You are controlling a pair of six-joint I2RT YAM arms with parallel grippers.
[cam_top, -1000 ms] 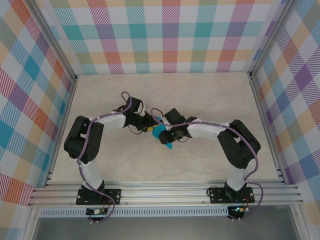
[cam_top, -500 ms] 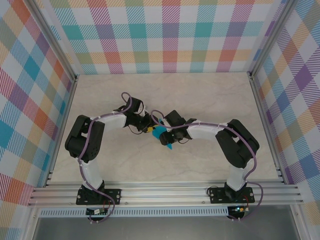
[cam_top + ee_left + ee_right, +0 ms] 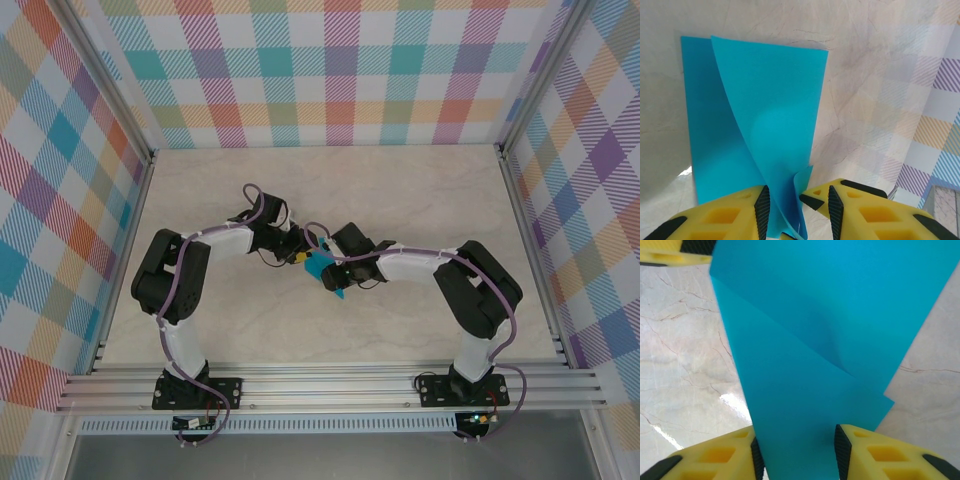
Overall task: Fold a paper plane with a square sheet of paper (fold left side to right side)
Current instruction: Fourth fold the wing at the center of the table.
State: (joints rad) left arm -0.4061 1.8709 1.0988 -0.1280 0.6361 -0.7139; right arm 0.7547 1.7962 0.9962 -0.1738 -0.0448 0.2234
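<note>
Cyan paper | smaller patch showing than before; left claw part open around it

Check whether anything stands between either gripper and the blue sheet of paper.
Nothing visible does. The sheet of paper, partly folded over, runs between the fingers of the left gripper and of the right gripper, with one layer lying on the table.

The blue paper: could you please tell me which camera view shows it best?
The left wrist view: the paper shows its far edge, far corners and lifted flap. The right wrist view crops it close; the top view makes it tiny.
</note>
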